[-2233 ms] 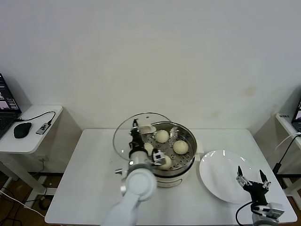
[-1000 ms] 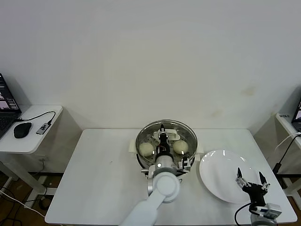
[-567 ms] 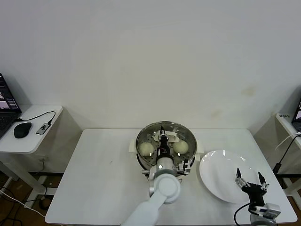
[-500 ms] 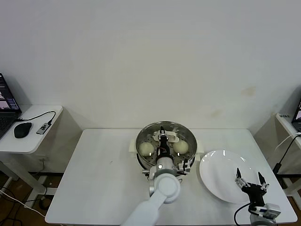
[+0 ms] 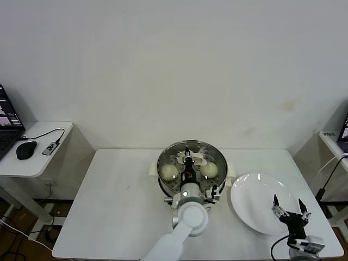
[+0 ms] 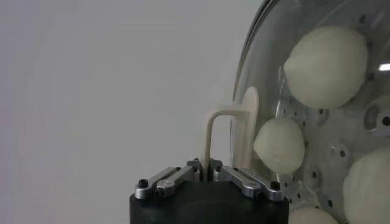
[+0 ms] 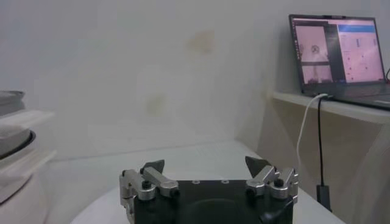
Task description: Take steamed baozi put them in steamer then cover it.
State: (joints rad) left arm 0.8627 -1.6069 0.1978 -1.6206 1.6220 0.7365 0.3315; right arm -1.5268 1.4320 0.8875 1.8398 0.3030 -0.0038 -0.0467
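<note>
Buns [image 5: 169, 172] sit inside the steamer [image 5: 191, 179], which stands near the middle of the white table [image 5: 109, 201]. From the head view two are plain, one on each side of the arm. The glass cover [image 5: 204, 151] lies over the pot, its rim matching the pot's rim.

Left gripper [image 5: 187, 160] is above the centre of the cover, jaws clenched on the cream handle [image 6: 228, 131]. The left wrist view shows this closely: both metal fingers [image 6: 164, 181] pinch the thin loop of the handle between them. That view also shows four buns [image 6: 325, 66] through the glass on the perforated tray, which the head view does not, since the arm hides part of the pot.

Right gripper [image 5: 291, 209] hangs over the near edge of the white plate [image 5: 255, 201], just to the right of the steamer, jaws spread wide and holding nothing. The right wrist view confirms the gap between its fingertips and shows a laptop [image 7: 338, 52] on a side shelf.

A second side table [image 5: 32, 157] at far left carries a mouse [image 5: 25, 150].
</note>
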